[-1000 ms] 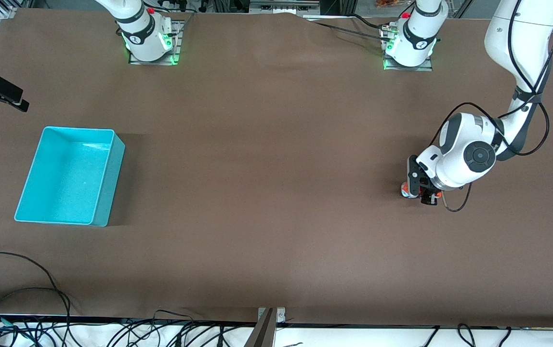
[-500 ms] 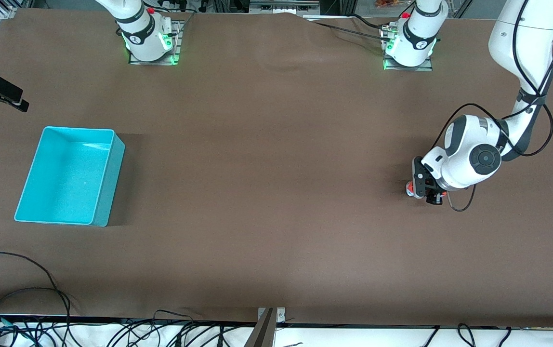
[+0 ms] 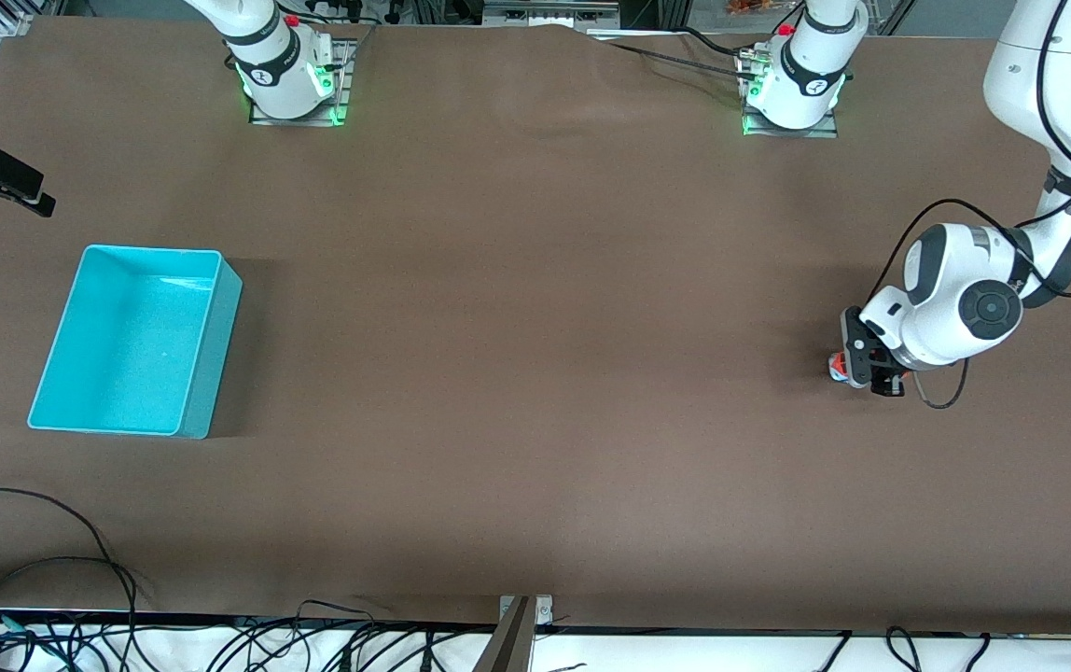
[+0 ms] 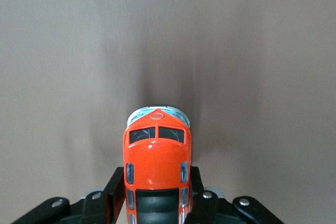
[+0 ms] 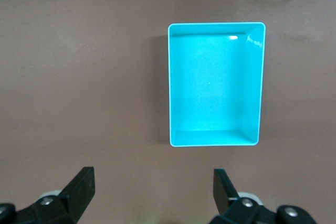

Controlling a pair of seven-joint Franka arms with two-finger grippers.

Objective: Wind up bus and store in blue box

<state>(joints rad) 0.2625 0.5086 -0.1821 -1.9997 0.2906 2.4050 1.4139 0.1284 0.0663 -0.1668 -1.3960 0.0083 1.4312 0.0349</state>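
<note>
we had the left gripper (image 3: 857, 366) pinching the bus (image 3: 837, 365) at the frame's right, wheels on the table (image 3: 535, 373). dragging it straight back, pressed down, should wind it. the blue box (image 3: 134, 341) sat mid-left.

the right wrist view showed the right gripper (image 5: 152, 190) spread wide.

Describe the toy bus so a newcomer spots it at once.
On the brown table, look toward the left arm's end, where the left gripper is shut on the bus. It is a small toy with a bright orange roof, unlike the large blue box.
</note>
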